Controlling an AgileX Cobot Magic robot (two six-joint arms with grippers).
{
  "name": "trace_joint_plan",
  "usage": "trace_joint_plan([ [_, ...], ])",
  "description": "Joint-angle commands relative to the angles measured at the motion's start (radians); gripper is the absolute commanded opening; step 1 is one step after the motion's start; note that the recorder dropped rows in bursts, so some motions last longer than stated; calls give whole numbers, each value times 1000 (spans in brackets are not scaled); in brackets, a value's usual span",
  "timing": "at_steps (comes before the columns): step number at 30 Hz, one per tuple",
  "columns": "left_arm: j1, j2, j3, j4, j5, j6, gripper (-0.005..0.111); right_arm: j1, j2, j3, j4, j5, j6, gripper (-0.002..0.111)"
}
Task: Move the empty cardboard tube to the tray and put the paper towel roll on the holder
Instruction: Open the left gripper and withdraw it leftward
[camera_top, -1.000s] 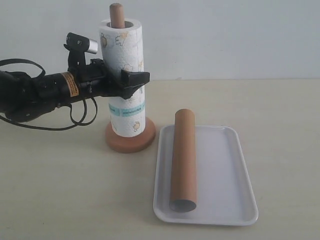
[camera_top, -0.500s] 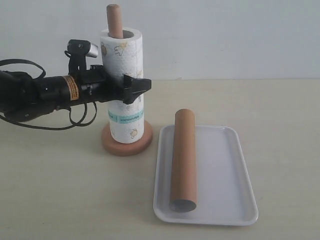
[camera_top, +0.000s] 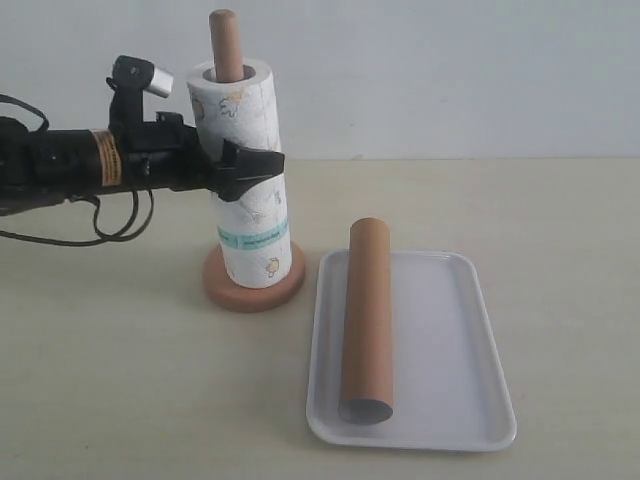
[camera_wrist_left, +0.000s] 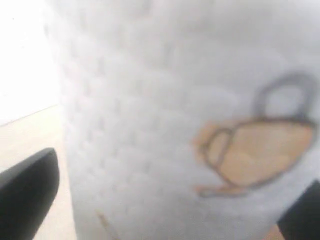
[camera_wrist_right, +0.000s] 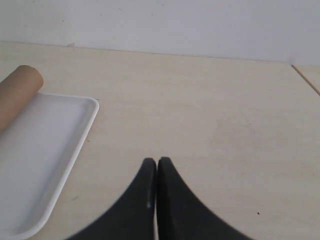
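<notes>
paper towel roll (camera_top: 250, 240): upright on the holder (camera_top: 226, 42), far left
empty cardboard tube (camera_top: 366, 320): lying in the tray (camera_top: 450, 340), along its left side
left gripper (camera_top: 255, 165): I see jaws spread wide, straddling the roll
right gripper (camera_wrist_right: 157, 161): I see jaws pressed together, holding nothing

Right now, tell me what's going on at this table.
The left pincer is open around the paper towel roll, one jaw on each side and apparently clear of it. The roll stands on the holder, the pole poking out of its core and its bottom down on the round base. The empty cardboard tube lies lengthwise in the tray. The right pincer is shut and empty above the table. Both steps look done.
</notes>
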Motion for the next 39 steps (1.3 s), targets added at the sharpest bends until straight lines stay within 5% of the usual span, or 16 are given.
trace_joint_plan([
  [1, 37, -43, 5, 145, -57, -74, 101, -7, -2, -1, 2, -2, -1, 0],
  [15, 187, -63, 5, 490, -387, -311, 101, -7, -2, -1, 2, -2, -1, 0],
  [30, 447, -64, 53, 610, -450, -439, 99, -7, -2, -1, 2, -2, -1, 0],
  [34, 480, -80, 110, 610, -450, -481, 78, -7, -2, -1, 2, -2, -1, 0],
  [39, 484, -80, 137, 610, -450, -602, 22, -7, -2, -1, 2, -2, -1, 0],
])
